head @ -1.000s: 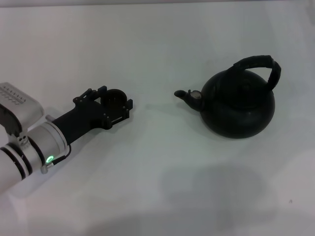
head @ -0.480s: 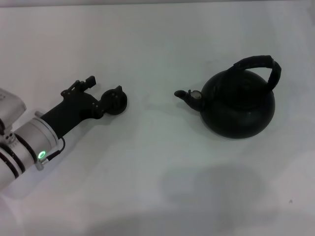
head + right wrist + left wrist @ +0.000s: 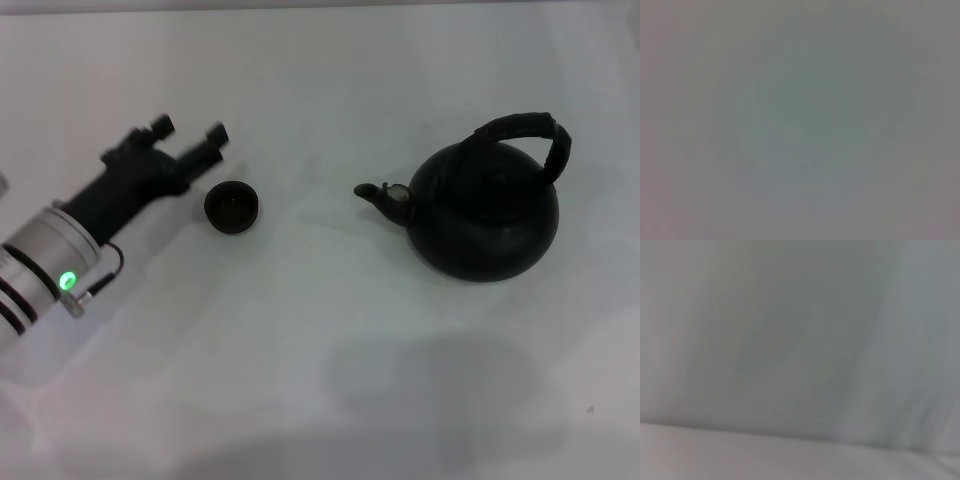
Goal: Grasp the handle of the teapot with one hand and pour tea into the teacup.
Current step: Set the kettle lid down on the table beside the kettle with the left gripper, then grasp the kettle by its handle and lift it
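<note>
Nearest the head camera, a bare stretch of the white surface (image 3: 320, 400) is lying under a faint grey shadow. From the lower left the left arm is reaching diagonally up and away, a green light glowing on its silver wrist ring (image 3: 67, 279) and a thin cable looping beside it.

The left end effector (image 3: 190, 135) is sitting at the end of that arm with its 2 black fingers (image 3: 213, 135) spread apart and gripping nothing. It is hanging just beside the teacup (image 3: 232, 207), on the side farther from the camera and toward the left; its fingertips are appearing clear of the cup rim, though the head view is not settling whether anything is touching.

The teacup is standing upright on the surface, its dark interior facing up. Bare surface is lying between it and the teapot (image 3: 485, 212), which is sitting well apart to the right. The teapot is standing upright, its short spout (image 3: 381, 195) pointing left toward the teacup. The handle (image 3: 527, 135) is arching over the pot's far right side, with nothing touching it.

The right arm is not appearing in the head view. Both wrist views are showing only blurred grey.
</note>
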You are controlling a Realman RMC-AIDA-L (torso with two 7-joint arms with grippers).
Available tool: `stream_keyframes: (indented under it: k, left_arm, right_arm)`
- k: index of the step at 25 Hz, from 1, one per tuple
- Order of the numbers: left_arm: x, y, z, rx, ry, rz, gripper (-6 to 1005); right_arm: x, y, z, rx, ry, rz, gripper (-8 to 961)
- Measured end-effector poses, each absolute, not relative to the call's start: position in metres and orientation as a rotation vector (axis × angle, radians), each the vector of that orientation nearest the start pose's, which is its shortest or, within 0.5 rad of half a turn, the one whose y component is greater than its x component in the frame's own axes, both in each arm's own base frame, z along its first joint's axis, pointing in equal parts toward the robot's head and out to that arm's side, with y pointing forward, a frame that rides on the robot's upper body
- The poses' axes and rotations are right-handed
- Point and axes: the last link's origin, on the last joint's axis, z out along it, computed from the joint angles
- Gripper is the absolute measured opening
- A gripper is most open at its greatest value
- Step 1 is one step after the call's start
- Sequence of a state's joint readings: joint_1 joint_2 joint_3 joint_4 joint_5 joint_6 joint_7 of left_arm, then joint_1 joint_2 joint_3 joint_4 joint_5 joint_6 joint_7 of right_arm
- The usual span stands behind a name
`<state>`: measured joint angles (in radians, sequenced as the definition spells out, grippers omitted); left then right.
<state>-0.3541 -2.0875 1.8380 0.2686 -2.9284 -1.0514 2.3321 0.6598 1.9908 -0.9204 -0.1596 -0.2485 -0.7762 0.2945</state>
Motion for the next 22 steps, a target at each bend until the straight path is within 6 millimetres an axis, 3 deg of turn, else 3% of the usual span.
stream_keyframes:
  k: [9, 14, 22]
  left_arm:
    - [-0.307, 0.316, -0.028, -1.819, -0.836, -1.068, 881]
    - [-0.317, 0.318, -0.019, -1.735, -0.859, -1.065, 881]
    - [-0.344, 0.302, 0.007, -1.550, -0.831, -1.048, 880]
  right_arm:
    - [0.346, 0.421, 0.080, -1.357, 0.704, 0.585, 846]
    - [0.354, 0.414, 0.080, -1.332, 0.722, 0.580, 846]
    - [0.372, 0.398, 0.072, -1.340, 0.768, 0.535, 846]
